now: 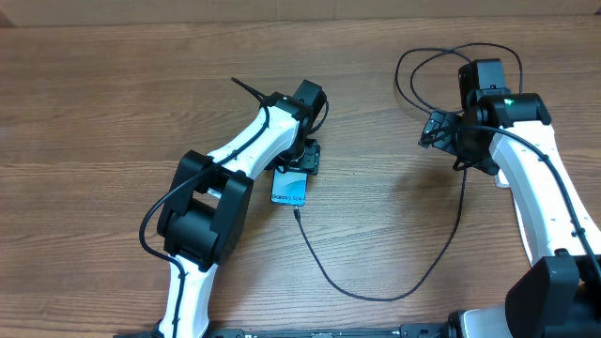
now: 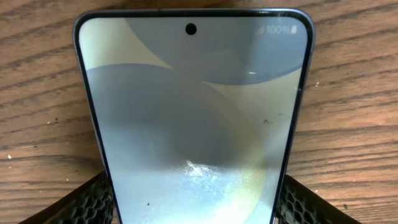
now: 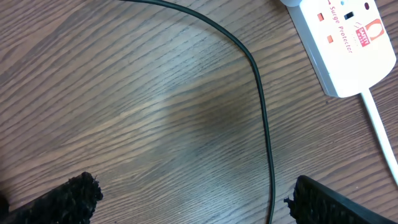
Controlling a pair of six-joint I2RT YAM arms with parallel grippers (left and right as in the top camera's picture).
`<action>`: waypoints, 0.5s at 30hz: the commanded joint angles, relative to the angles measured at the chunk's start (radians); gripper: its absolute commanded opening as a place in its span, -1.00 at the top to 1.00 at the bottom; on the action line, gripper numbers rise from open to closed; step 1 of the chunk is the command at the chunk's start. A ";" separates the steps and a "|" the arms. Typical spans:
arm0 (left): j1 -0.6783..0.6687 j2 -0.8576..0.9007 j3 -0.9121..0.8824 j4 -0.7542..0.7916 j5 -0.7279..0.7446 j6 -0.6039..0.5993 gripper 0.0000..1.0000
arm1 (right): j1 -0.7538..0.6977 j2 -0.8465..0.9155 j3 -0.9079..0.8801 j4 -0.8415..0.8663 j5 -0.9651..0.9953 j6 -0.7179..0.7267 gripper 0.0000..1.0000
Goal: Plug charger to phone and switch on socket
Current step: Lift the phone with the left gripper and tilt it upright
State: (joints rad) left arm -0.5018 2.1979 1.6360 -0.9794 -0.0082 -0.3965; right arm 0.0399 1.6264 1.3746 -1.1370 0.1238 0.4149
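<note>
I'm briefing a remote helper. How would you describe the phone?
On the wooden table, follow the white left arm to its tip. There lies the phone: a slim rectangle, the only thing with a lit light-blue screen.

Warm brown streaky wood grain on the table (image 1: pixel 94 113); pale blue, grey and cream curves on the phone (image 2: pixel 193 124); plain black charger (image 3: pixel 264 124); white socket (image 3: pixel 348 43) with red marks.

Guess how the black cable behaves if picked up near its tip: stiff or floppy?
Probably floppy: the cable lies in loose curves and a loop on the table, so it should sag and trail. Likely light, being thinner than the white cord of the power strip. The tip may swing, so aiming it could be fiddly.
</note>
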 commanded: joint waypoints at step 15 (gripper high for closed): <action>0.063 0.043 0.337 -0.270 0.275 -0.006 -0.36 | 0.004 0.003 0.019 0.006 0.014 0.005 -1.00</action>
State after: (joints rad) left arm -0.4629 2.2436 1.8950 -1.2098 0.1257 -0.4152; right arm 0.0402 1.6264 1.3746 -1.1366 0.1234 0.4149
